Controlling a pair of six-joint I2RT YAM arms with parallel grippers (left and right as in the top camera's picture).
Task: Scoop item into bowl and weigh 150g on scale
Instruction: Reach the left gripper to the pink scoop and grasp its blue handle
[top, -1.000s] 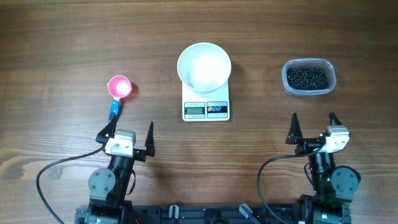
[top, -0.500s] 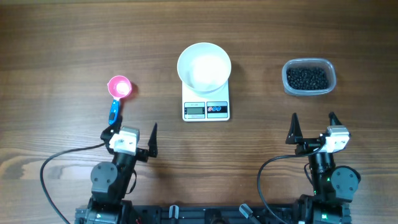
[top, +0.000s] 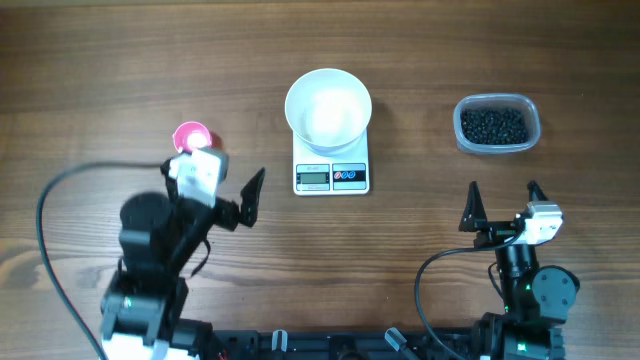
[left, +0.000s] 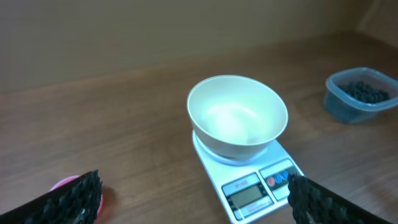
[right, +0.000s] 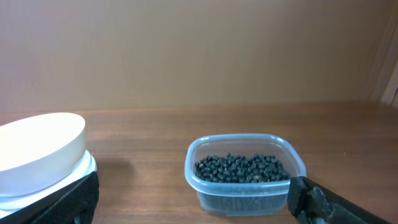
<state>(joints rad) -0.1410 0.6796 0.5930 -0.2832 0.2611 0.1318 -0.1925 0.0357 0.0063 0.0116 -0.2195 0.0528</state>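
Your black beans lie loose in the clear tub near the table's far right edge. They look tiny, hard and likely to roll, so lift them with the pink scoop, gripped by its handle. The left end effector and right end effector both stand released and empty.

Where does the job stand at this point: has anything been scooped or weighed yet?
Done: the bowl sits empty on the scale. In hand: nothing; the left tool hangs open by the pink scoop, the right tool open, short of the tub. Left: grasp the scoop, move beans from the tub into the bowl, and weigh.
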